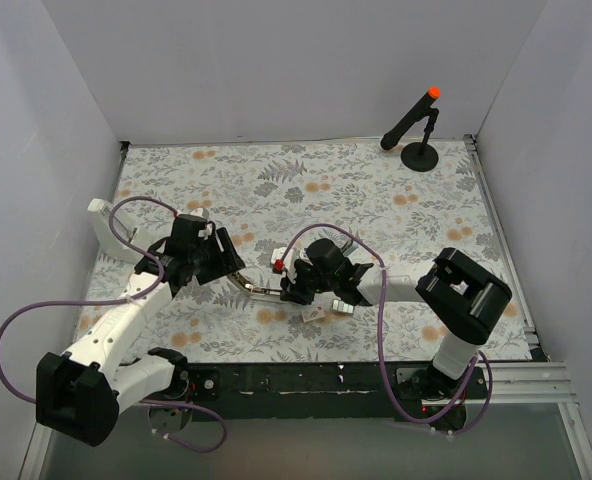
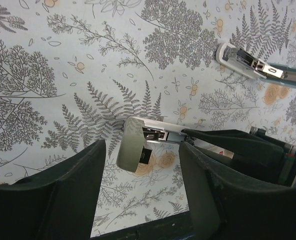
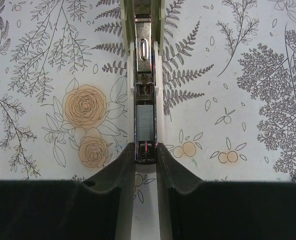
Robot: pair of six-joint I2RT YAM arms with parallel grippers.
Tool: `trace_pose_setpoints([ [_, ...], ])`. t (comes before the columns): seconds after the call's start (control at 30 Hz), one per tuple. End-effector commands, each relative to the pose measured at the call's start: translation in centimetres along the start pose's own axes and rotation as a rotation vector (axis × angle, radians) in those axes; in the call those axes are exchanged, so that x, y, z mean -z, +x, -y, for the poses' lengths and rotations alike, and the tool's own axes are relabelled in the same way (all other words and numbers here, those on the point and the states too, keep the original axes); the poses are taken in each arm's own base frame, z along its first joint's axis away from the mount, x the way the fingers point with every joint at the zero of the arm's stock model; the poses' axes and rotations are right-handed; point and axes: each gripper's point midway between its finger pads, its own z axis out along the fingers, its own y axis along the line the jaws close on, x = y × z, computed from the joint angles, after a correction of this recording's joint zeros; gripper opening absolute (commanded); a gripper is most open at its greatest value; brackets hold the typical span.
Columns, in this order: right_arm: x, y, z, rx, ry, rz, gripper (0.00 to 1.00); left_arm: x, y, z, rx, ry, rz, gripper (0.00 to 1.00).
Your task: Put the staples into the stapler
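Observation:
The stapler (image 1: 251, 288) lies open on the floral cloth between my two grippers. In the right wrist view its metal channel (image 3: 144, 60) runs straight away from me, with a silvery row of staples (image 3: 144, 122) seated in it. My right gripper (image 3: 146, 150) is shut on the dark near end of that channel, one finger pressed against each side. In the left wrist view the stapler's pale rounded nose (image 2: 135, 145) sits just ahead of my left gripper (image 2: 142, 150), which is open and touches nothing. A small beige box (image 1: 315, 313) lies beside the right wrist.
A black stand with an orange tip (image 1: 421, 125) is at the back right. A white angled object (image 1: 106, 225) lies at the far left. Another white-and-metal stapler piece (image 2: 258, 65) shows at the upper right of the left wrist view. White walls enclose the table.

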Motion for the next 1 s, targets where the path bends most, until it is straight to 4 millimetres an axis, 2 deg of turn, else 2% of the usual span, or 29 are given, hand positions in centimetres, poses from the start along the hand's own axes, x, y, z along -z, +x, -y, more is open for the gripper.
trace_pose_setpoints([
  [0.0,-0.6,-2.6,0.6,0.050,0.009,0.063,0.20,0.2,-1.9,0.5,-0.039,-0.025,0.045,0.58],
  [0.17,-0.7,-2.5,0.6,0.050,0.009,0.057,0.20,0.1,-1.4,1.0,-0.059,-0.019,0.017,0.51],
  [0.37,-0.8,-2.6,0.6,0.049,0.008,0.058,0.20,0.3,-0.5,1.0,-0.069,-0.034,-0.004,0.36],
  [0.57,-0.9,-2.6,0.7,0.040,0.009,0.057,0.20,0.5,0.4,2.2,-0.102,-0.026,-0.025,0.26],
  [0.77,-0.8,-3.2,0.9,0.031,0.022,0.081,0.20,0.4,2.4,4.5,-0.156,0.005,-0.078,0.24],
  [0.97,-0.7,-3.8,0.7,0.023,0.023,0.112,0.21,0.0,3.3,5.8,-0.178,0.010,-0.095,0.24],
])
